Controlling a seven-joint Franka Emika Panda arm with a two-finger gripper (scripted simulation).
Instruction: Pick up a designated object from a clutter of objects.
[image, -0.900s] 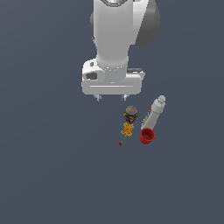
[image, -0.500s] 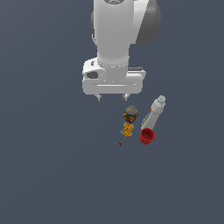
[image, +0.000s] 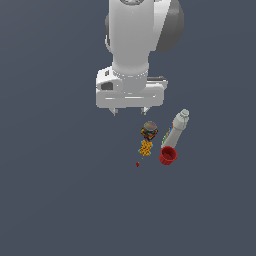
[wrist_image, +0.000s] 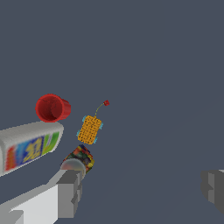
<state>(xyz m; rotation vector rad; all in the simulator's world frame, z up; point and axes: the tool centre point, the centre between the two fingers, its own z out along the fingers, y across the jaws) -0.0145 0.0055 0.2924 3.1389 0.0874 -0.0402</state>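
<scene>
Right, the gripper (image: 130, 111) hangs above the clutter with its fingers spread wide and nothing between them. The can (image: 149, 131) sits out in the open middle of the desk, no edge or corner near it, and in the wrist view it lies right against one fingertip (wrist_image: 70, 192) instead of centred in the gap. That is the worry: descend like this, I reckon, and that finger lands on the can's (wrist_image: 79, 160) pale top or knocks it over rather than straddling it.

Now look at the neighbours. The yellow lump (image: 145, 148) is just beside the can, maybe touching; I can't tell. The bottle (image: 174, 131) lies close on the other side, in the exterior view's right, with the red cup (image: 168, 156) at its end. A wide finger could easily clip the bottle or pinch the lump along with the can. The tiny red speck (image: 137, 164) is joined to the lump by a thin cord and looks harmless.
</scene>
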